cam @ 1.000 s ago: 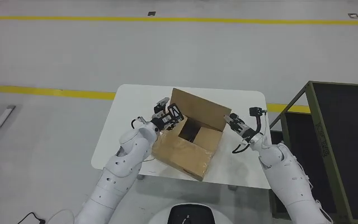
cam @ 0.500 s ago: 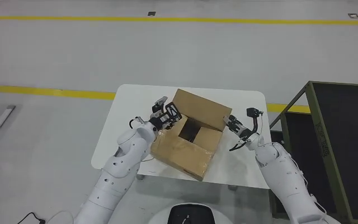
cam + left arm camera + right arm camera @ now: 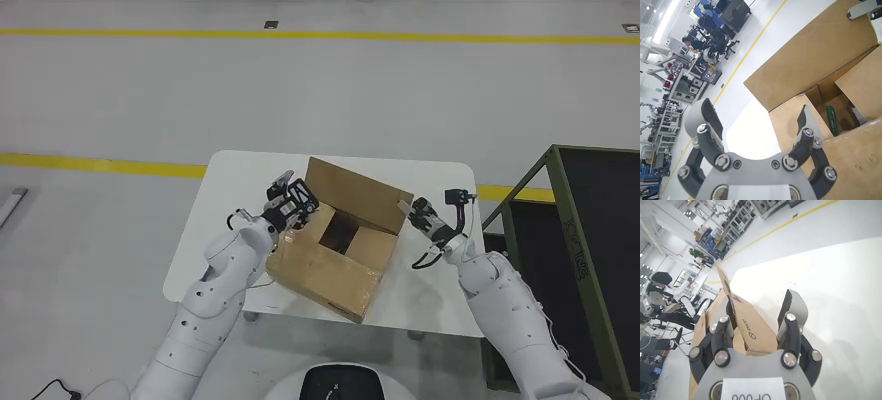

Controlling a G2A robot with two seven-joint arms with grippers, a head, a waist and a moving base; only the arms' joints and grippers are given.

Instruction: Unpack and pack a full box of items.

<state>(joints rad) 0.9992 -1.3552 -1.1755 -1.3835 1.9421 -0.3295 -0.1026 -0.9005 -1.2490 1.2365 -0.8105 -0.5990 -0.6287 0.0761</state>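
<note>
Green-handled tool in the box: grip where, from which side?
Likely the rounded end of the green-handled tool, from straight above through the gap between the flaps of the cardboard box. It sits close along an inner wall, its other end hidden under a flap, so sideways access is blocked.

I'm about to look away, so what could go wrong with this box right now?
The right gripper is open astride a flap; tugging without closing may let it slip. The box sits with a corner close to the table edge, so pulling flaps could drag it off.
</note>
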